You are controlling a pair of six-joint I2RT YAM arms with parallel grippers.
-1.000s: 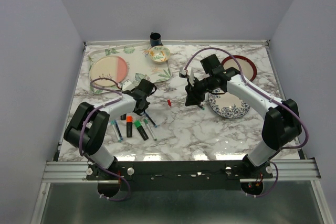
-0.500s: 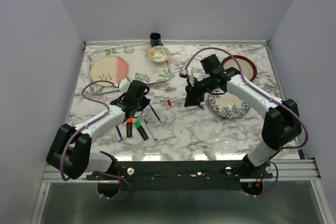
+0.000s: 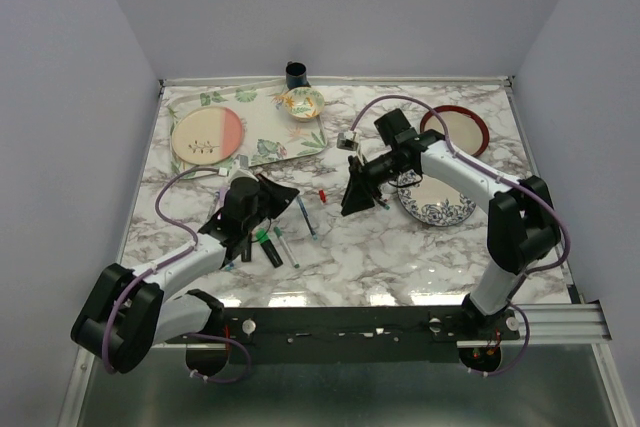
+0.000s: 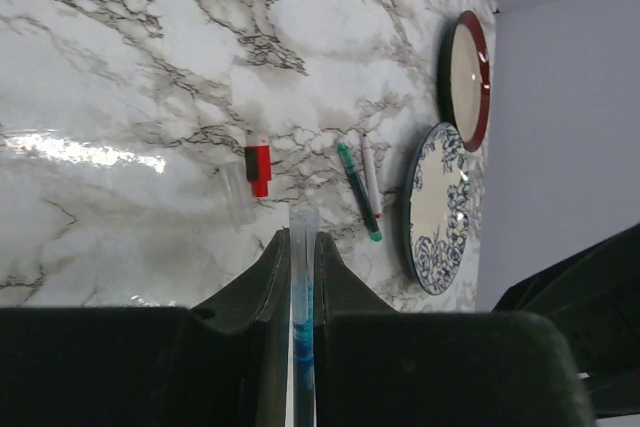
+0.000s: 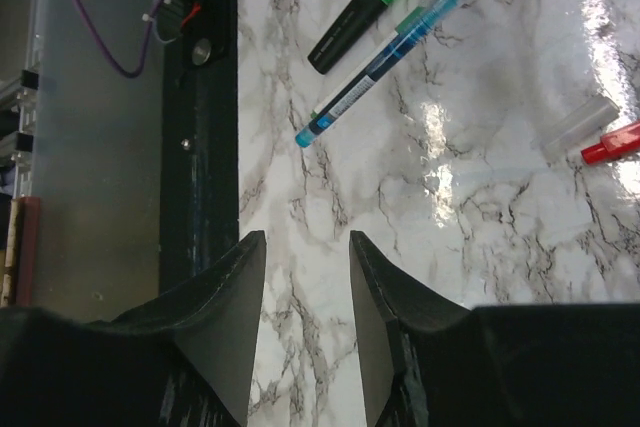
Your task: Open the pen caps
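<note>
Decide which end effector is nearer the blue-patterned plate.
Right. The right end effector, open, hangs just off the rim of the blue-patterned plate, toward the middle of the table. The left end effector, shut on a blue pen, is farther off, beyond the red cap.

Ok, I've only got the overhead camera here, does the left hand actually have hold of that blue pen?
Observer: Yes. On its wrist camera the left hand is shut on the blue pen, which pokes out past the tips.
Operator: And the right hand, anything in it?
Observer: No. Its wrist camera shows the right hand open, with only bare table in the gap.
Operator: What's that red speck in the middle?
Observer: A loose red cap, with a clear piece lying beside it.
</note>
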